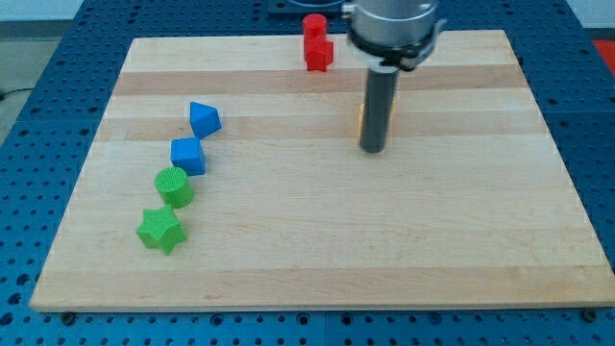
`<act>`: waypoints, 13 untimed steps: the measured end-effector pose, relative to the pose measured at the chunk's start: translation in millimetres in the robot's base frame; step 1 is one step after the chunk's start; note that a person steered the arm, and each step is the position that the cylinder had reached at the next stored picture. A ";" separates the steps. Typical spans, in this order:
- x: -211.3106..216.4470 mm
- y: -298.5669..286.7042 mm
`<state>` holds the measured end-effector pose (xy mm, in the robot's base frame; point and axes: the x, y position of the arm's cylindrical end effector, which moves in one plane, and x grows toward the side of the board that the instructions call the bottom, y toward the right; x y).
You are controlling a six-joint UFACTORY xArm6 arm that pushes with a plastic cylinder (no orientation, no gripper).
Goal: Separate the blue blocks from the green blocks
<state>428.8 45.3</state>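
My tip [373, 150] stands mid-table, touching nothing, a rod as end effector; next, push between blue cube [187, 155] and green cylinder [175, 185] near the left edge.

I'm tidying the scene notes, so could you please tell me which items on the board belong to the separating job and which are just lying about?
Belongs to the job:
- blue triangular block
- blue cube
- green cylinder
- green star
- my tip, far to the view's right of them

Just lying about:
- red blocks at the view's top
- an orange-yellow block, mostly hidden behind the rod
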 end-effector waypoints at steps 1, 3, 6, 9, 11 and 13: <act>17.0 -76.0; 33.8 -201.9; 42.1 -236.4; 6.2 -236.4; 8.3 -255.3; 10.9 -312.8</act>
<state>439.7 -267.5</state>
